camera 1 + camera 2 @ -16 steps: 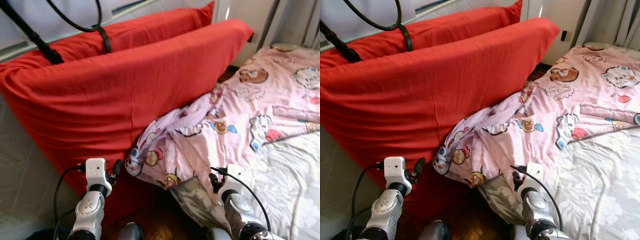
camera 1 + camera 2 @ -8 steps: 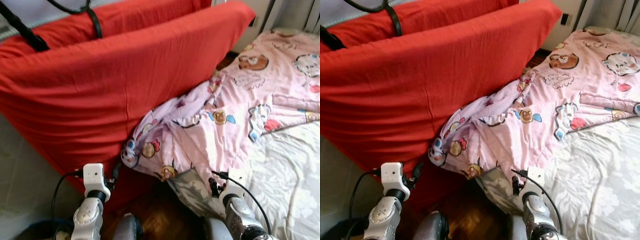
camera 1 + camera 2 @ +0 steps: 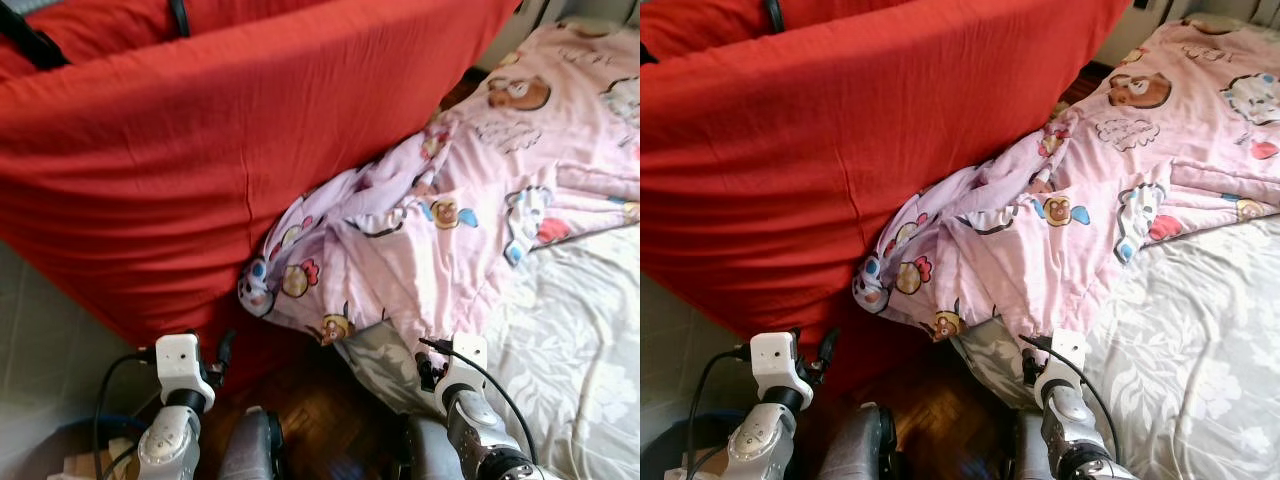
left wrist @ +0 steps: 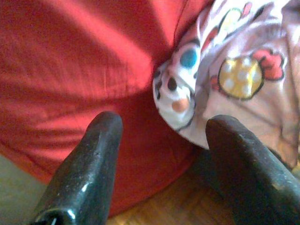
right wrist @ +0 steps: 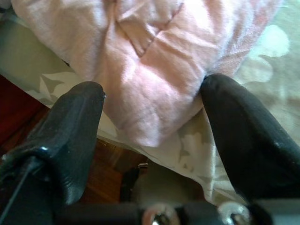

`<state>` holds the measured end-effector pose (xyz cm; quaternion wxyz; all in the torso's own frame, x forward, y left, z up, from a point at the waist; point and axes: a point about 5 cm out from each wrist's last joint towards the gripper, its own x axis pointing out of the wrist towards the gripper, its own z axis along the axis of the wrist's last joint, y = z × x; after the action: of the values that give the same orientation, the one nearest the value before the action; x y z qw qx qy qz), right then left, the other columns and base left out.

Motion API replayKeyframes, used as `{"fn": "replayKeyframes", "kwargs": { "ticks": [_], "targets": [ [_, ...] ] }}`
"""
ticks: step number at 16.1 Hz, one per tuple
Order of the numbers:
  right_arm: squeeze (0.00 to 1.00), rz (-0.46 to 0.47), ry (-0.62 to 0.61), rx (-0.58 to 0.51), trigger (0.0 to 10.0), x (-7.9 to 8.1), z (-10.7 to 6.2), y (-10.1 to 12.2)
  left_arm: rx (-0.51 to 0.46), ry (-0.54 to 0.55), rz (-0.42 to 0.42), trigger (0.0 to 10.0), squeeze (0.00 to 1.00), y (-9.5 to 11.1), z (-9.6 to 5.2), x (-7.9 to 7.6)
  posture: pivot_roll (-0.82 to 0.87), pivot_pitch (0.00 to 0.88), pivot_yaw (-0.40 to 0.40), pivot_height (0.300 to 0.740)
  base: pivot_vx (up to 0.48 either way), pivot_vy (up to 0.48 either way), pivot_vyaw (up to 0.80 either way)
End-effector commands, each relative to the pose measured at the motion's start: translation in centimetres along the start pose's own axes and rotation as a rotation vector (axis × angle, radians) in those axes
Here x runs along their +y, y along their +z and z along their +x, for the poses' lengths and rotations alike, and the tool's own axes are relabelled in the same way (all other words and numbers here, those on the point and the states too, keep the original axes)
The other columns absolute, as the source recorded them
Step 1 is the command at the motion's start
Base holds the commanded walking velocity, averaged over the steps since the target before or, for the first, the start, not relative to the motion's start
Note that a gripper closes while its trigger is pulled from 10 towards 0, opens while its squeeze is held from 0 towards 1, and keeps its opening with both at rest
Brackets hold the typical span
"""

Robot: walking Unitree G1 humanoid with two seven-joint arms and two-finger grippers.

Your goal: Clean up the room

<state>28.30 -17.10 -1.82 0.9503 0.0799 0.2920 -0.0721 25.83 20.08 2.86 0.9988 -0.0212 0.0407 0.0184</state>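
A pink blanket with cartoon prints lies across the bed, and its corner hangs over the side toward the floor. My left gripper is low at the left, open. It points at the hanging corner and at the big red cushion beside it. My right gripper is open at the bed's near corner. The blanket's pink hem lies just ahead of its fingers; whether they touch it I cannot tell.
The red cushion leans upright along the bed's left side, with a second one behind it. A grey-white flowered sheet covers the bed. Dark wooden floor shows in the gap between cushion and bed. A pale tiled wall stands at the left.
The whole picture has shifted, so the camera has moved and tipped down. Both arms sit lower in the picture. The blanket and cushion lie as before.
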Motion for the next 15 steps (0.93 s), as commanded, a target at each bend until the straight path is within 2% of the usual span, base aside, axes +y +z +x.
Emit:
{"fn": "replayKeyframes", "kwargs": {
  "ticks": [1, 7, 8, 9, 15],
  "targets": [
    [0.00, -0.005, -0.001, 0.023, 10.0, 0.2, -0.1, -0.6, 0.023, 0.007, 0.005, 10.0, 0.00, -0.3, -0.7, 0.3, 0.05, 0.286, 0.060, 0.630, 0.000, 0.000, 0.00],
    [0.00, -0.039, 0.009, -0.008, 10.0, 0.4, 0.0, -0.1, 0.046, 0.002, 0.010, 10.0, 0.00, -0.2, -1.7, 0.2, 0.05, 0.298, 0.070, 0.630, 0.000, 0.000, 0.00],
    [0.00, -0.051, 0.011, -0.018, 3.8, 0.4, 0.0, 0.2, 0.052, 0.002, 0.008, 10.0, 0.00, -0.3, -1.8, 0.1, 0.05, 0.298, 0.068, 0.630, 0.000, 0.000, 0.00],
    [0.00, -0.057, 0.012, -0.022, 0.0, 0.3, 0.1, 0.4, 0.055, 0.002, 0.006, 10.0, 0.00, -0.3, -1.9, 0.1, 0.05, 0.298, 0.066, 0.630, 0.000, 0.000, 0.00],
    [0.00, -0.119, 0.032, -0.020, 0.0, 0.6, 0.0, 0.2, 0.068, 0.009, -0.008, 10.0, 0.00, -0.5, -1.9, -0.2, 0.04, 0.294, 0.051, 0.630, 0.000, 0.000, 0.00]
  ]
}}
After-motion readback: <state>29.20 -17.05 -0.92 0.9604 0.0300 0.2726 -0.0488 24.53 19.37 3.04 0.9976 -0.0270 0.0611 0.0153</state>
